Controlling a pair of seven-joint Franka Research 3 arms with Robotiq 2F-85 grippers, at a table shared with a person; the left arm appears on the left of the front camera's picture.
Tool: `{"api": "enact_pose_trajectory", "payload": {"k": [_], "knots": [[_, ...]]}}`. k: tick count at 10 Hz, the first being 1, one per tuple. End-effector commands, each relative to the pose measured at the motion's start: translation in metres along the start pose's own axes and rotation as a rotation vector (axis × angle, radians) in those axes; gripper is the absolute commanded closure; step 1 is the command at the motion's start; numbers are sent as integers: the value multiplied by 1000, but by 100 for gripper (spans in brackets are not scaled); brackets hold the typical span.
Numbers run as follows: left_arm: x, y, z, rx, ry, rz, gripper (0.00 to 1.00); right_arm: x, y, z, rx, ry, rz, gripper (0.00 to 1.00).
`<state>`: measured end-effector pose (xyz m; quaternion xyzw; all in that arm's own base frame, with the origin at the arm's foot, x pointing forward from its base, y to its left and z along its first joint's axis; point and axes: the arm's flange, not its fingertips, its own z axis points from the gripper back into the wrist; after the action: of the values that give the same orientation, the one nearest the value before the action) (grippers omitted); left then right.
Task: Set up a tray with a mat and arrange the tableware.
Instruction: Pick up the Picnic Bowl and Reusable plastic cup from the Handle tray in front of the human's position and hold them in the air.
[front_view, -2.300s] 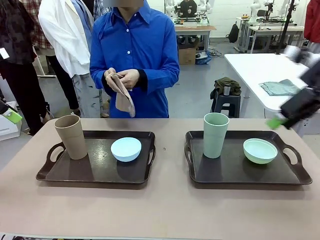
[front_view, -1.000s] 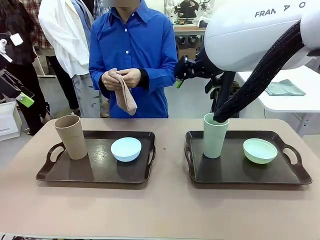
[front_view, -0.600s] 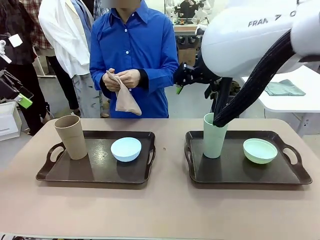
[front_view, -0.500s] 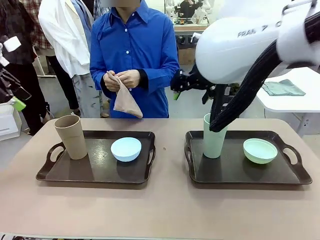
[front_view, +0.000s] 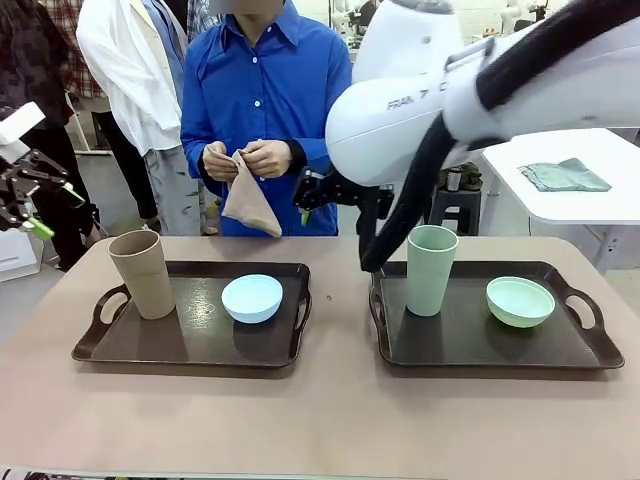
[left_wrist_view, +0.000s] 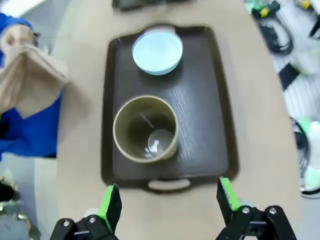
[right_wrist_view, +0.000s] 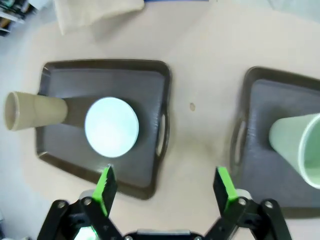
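Note:
Two dark trays lie side by side. The left tray (front_view: 130, 345) carries a tan cup (front_view: 142, 273) and a light blue bowl (front_view: 252, 297). On the right tray (front_view: 470, 340) stand a pale green cup (front_view: 431, 268) and a pale green bowl (front_view: 520, 301). The person's hands hold a tan mat (front_view: 247, 200) above the far edge. My right gripper (front_view: 308, 205) hangs open high over the gap between the trays (right_wrist_view: 165, 189). My left gripper (front_view: 30, 205) is open, high at the far left, looking down on the tan cup (left_wrist_view: 145, 129).
The beige table (front_view: 320, 420) has bare room in front of both trays. Clothes hang behind the person at the left. A white table (front_view: 560, 150) with a green cloth stands at the back right.
My right arm has swung left across the picture, carrying its gripper from the far right to in front of the person. The person has shaken the mat looser. The left gripper shifted slightly.

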<state>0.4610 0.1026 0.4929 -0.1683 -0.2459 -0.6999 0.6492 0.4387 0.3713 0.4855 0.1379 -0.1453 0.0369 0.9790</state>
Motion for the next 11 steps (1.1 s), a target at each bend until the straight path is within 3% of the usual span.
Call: {"api": "enact_pose_trajectory", "payload": {"k": [1, 4, 5, 6, 9, 11], "knots": [[-10, 24, -10, -37, -77, 35, 0, 29, 25, -39, -11, 54, -72, 0], [-23, 38, -28, -72, -109, 85, 0, 43, 32, -78, -45, 94, -88, 0], [-21, 35, -21, -86, -86, 141, 0, 25, 10, -70, -14, 87, -62, 0], [-22, 30, -38, -71, -83, 64, 0, 25, 10, -70, -14, 87, -62, 0], [-22, 30, -38, -71, -83, 64, 0, 33, 17, -75, -18, 83, -64, 0], [-29, 32, -38, -65, -116, 71, 0, 34, 30, -103, 10, 111, -65, 0]]}}
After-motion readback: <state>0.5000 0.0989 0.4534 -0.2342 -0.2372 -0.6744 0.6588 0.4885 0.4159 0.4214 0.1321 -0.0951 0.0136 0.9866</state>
